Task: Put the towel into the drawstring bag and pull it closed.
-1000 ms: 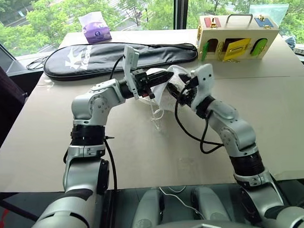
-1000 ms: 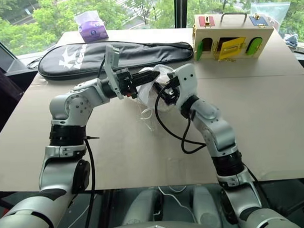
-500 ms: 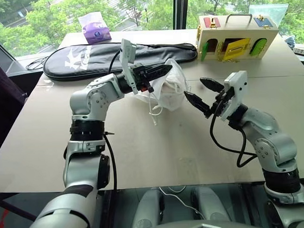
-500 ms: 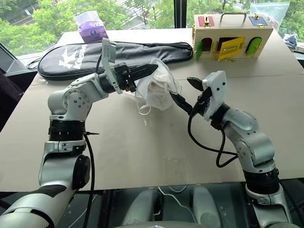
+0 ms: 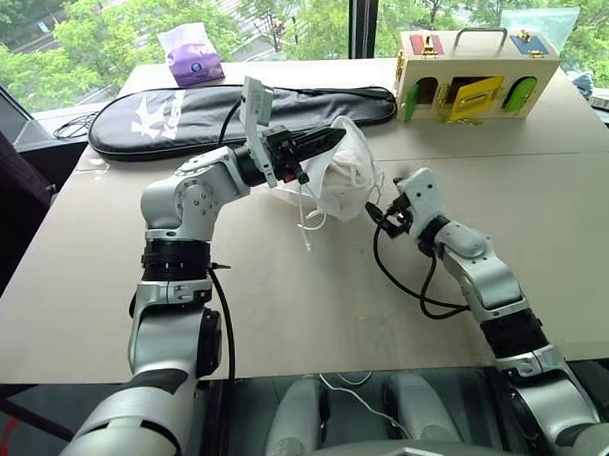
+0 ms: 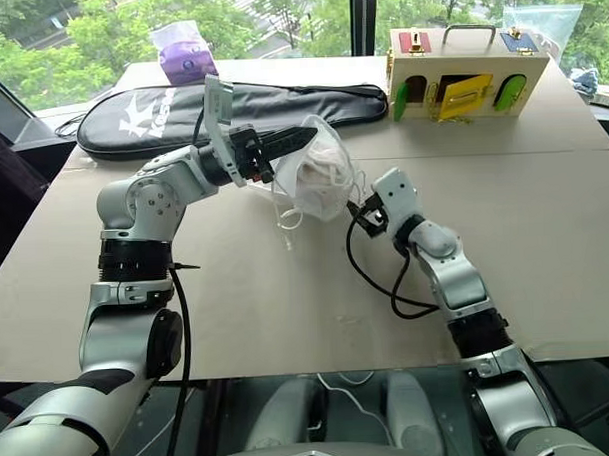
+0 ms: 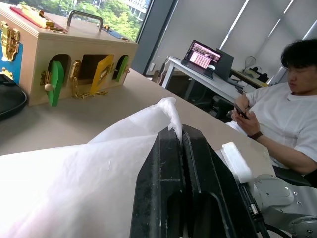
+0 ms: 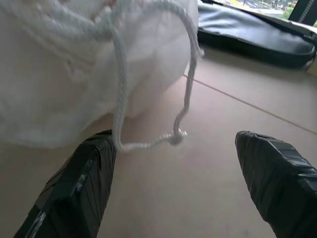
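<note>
Hanging above the beige tabletop [image 5: 287,309], the thin white translucent drawstring bag [image 5: 338,182] is the landmark for the rest: the left gripper [image 5: 322,142] has its two black fingers [image 7: 190,163] pressed together on the fabric at the bag's upper edge, so the sack droops from that pinch with its rounded bottom close over the table. A bunchy off-white ribbed towel [image 6: 318,177] shows through the thin fabric, sitting inside the bag's lower half. White cord drawstrings [image 5: 306,223] dangle from the bag on the side nearer the robot, and in the right wrist view a loop of that cord [image 8: 148,144] with a small knot hangs just in front of the bag's belly. The right gripper [image 5: 382,217] sits low over the table just to the right of the bag, near its bottom, pointing toward it with its black fingers [image 8: 79,183] spread wide apart and nothing between them; the hanging loop lies close to one fingertip, though contact cannot be told. Behind the bag, farther from the robot, a long black racket cover with white lettering [image 5: 181,117] lies across the table, and beyond that a purple tissue packet [image 5: 191,57]. Behind the bag and to its right stands a pale wooden latch box with coloured doors and a metal handle [image 5: 475,82].
</note>
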